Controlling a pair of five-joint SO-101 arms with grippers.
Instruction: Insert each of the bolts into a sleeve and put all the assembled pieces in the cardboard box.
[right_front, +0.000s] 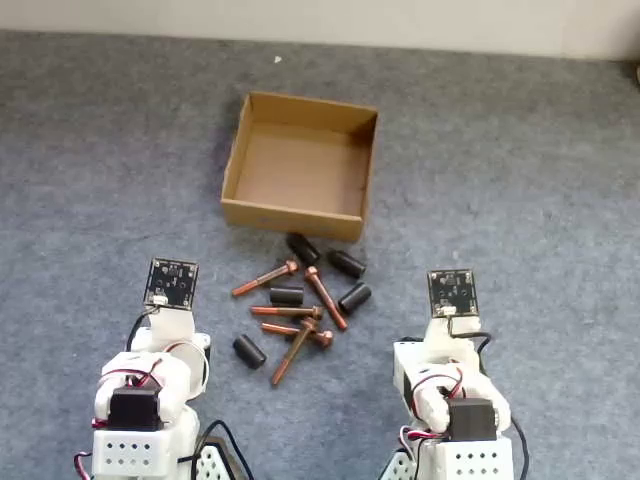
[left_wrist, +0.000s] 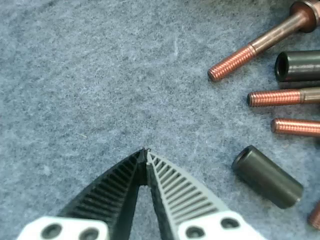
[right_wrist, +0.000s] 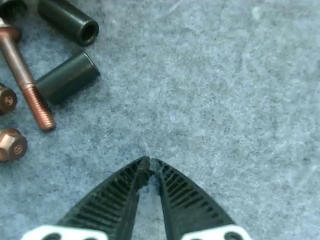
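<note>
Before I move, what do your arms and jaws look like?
Left arm and right arm are white shells with black servos, red and black cables and a square black wrist board. Jaws are ribbed wedges: left pair one black, one pale grey; right pair both black.

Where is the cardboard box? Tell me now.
In the high view the cardboard box sits open, centred on the table beyond the scattered bolts and black sleeves; one sleeve lies just before its near wall.
</note>
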